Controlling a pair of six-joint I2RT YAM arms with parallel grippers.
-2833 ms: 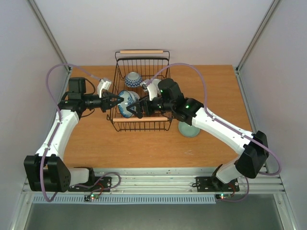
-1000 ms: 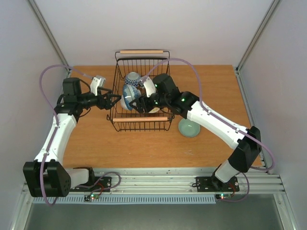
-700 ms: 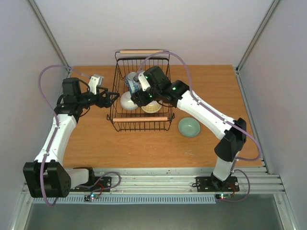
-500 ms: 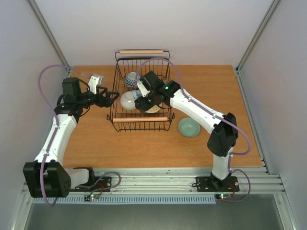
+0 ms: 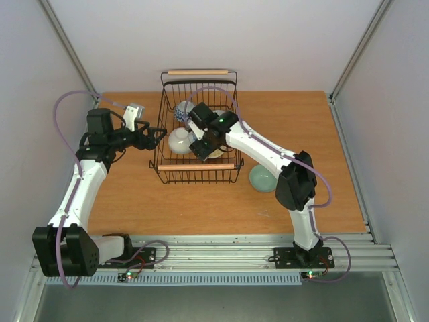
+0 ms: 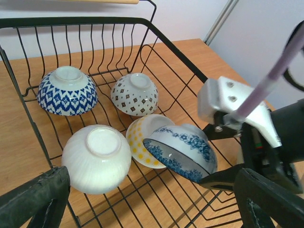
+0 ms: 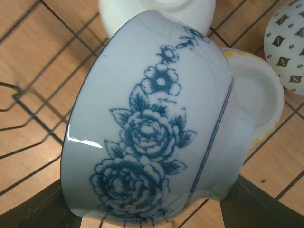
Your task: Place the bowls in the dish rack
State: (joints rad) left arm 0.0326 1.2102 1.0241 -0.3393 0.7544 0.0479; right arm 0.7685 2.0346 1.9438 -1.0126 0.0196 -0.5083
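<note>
The dish rack [image 5: 198, 72] [image 6: 71, 21] stands at the table's far middle. My right gripper [image 5: 202, 146] [image 7: 149, 205] reaches into it, shut on a pale bowl with blue flowers [image 6: 183, 151] [image 7: 152, 137]. That bowl is tilted and leans on a yellow-dotted bowl [image 6: 138, 142] [image 7: 259, 95]. Also upside down in the rack are a white ribbed bowl [image 5: 179, 139] [image 6: 96, 158], a blue-patterned bowl [image 6: 67, 90] and a brown-diamond bowl [image 6: 134, 93] [image 7: 287, 42]. My left gripper [image 5: 159, 137] [image 6: 152, 194] hovers open at the rack's left rim, holding nothing. A pale green bowl [image 5: 263, 178] sits on the table right of the rack.
The wooden table [image 5: 134, 194] is walled in by pale panels on the left, right and back. The rack's near wooden handle [image 5: 198, 167] lies just in front of my right gripper. Purple cables loop over both arms.
My right arm has moved down into the rack, tipping the flowered bowl onto the yellow-dotted one. My left gripper has opened wider and stayed at the rack's left rim.
</note>
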